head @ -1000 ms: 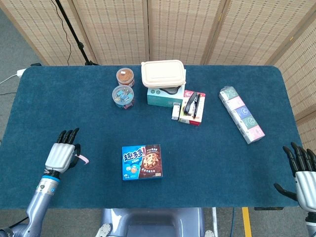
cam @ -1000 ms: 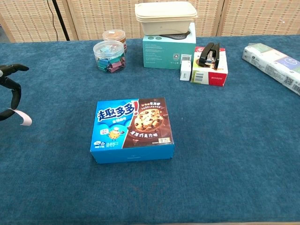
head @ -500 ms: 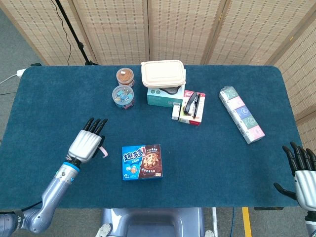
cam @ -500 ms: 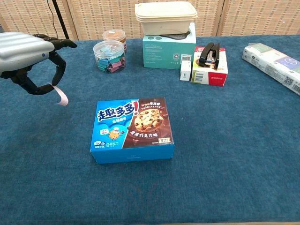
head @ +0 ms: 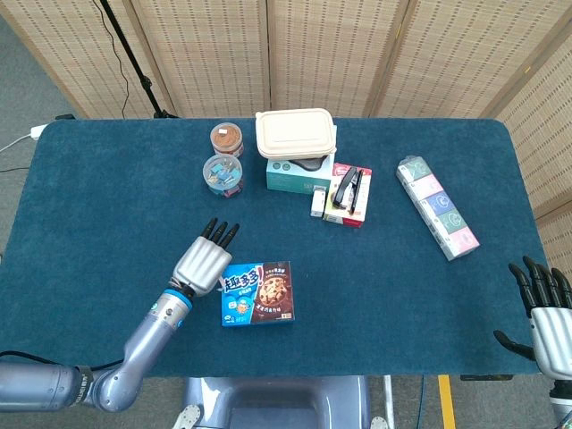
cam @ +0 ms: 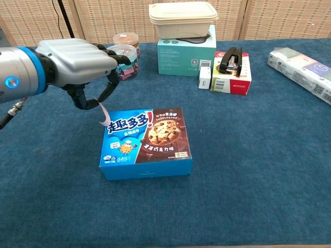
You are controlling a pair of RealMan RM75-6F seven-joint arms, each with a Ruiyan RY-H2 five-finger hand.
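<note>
The left hand (head: 205, 260) has travelled rightward across the blue cloth, from near the table's left edge to just beside the cookie box (head: 257, 292), its fingers (cam: 111, 85) now hanging over the cloth behind the box's left end. The pink tag (cam: 103, 114) (dangling under the palm) came along, now close above the box top.

Left robot hand (cam: 77, 64) beside cookie box (cam: 146, 142) left edge; clip jar (cam: 123, 62) behind.
</note>
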